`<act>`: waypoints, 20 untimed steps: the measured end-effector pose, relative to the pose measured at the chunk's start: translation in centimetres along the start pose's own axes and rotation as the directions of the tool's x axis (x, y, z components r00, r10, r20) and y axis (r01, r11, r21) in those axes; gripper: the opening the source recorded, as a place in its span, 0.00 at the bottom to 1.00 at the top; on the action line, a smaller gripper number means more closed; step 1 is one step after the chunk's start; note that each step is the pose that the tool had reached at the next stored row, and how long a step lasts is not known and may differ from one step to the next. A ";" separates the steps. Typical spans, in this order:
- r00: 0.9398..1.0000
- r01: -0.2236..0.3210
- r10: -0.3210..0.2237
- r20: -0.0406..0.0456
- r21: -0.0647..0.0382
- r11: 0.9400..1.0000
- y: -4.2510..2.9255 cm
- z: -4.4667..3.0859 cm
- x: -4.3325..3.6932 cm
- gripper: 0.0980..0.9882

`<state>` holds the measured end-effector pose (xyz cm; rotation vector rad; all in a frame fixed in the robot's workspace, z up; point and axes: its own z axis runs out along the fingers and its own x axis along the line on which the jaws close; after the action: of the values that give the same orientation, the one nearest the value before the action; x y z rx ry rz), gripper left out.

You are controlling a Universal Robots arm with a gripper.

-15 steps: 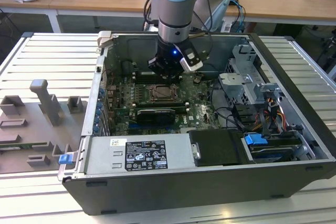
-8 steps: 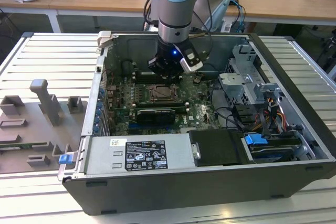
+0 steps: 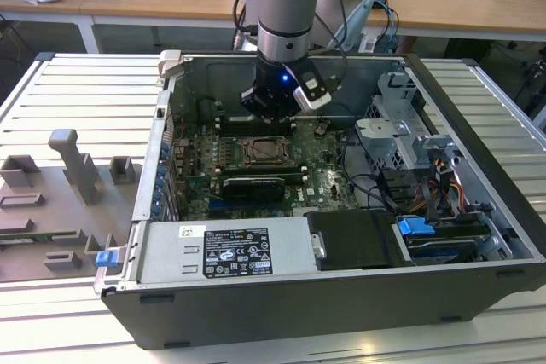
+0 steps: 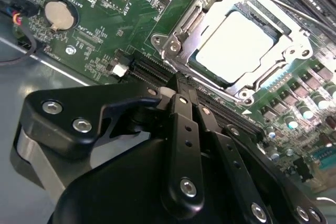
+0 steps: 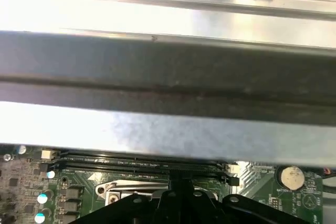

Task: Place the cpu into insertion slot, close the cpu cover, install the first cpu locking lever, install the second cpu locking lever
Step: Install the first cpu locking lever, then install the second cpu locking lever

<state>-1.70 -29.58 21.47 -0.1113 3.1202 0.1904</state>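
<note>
Inside the case (image 3: 478,125), gripper (image 4: 181,95) (apparently closed, empty) nears the seated cpu (image 4: 236,45).

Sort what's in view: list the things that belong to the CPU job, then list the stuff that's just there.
Belongs to the job:
- cpu, seated in the insertion slot
- cpu cover, lying down around the chip
- gripper, fingers together, holding nothing

Just there:
- coin battery
- memory slots
- power supply
- grey fixture blocks outside the case
</note>
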 end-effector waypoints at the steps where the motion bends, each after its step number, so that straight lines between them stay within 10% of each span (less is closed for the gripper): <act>1: 1.000 0.000 0.000 0.000 0.000 1.000 -0.05 -0.01 0.00 0.01; 20: 1.000 0.000 0.000 0.000 0.000 1.000 -1.16 -0.15 0.08 0.01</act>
<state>-1.70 -30.75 21.47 -0.1111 3.1203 0.1901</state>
